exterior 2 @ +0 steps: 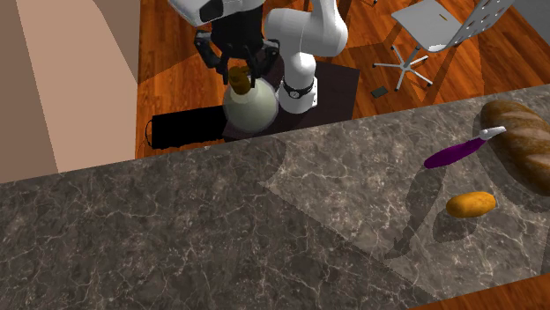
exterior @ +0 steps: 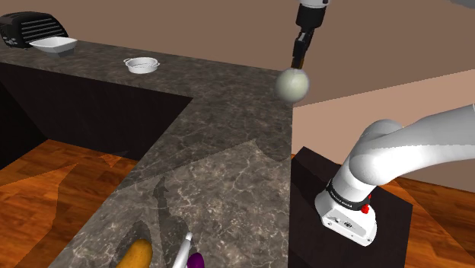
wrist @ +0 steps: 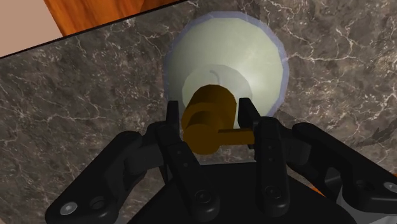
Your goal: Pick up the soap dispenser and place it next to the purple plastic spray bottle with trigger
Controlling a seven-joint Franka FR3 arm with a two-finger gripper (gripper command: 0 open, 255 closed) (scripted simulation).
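The soap dispenser [exterior: 292,85] is a round pale green bottle with a brown pump top [wrist: 205,130]. My gripper [exterior: 301,55] is shut on that pump from above, one finger on each side [wrist: 210,114]. The bottle [exterior 2: 251,109] hangs at the dark marble counter's [exterior: 228,160] edge nearest the stand; I cannot tell whether it touches the surface. The purple spray bottle [exterior 2: 451,155] with a white trigger lies on its side far along the counter, at the second exterior view's right, and at the shoulder view's bottom edge [exterior: 196,261].
An orange-yellow rounded object [exterior 2: 470,204] and a brown bread loaf [exterior 2: 522,141] lie near the spray bottle. A white bowl [exterior: 142,65], a white dish [exterior: 53,44] and a black appliance [exterior: 29,27] stand at the counter's far end. An office chair [exterior 2: 439,25] is on the floor.
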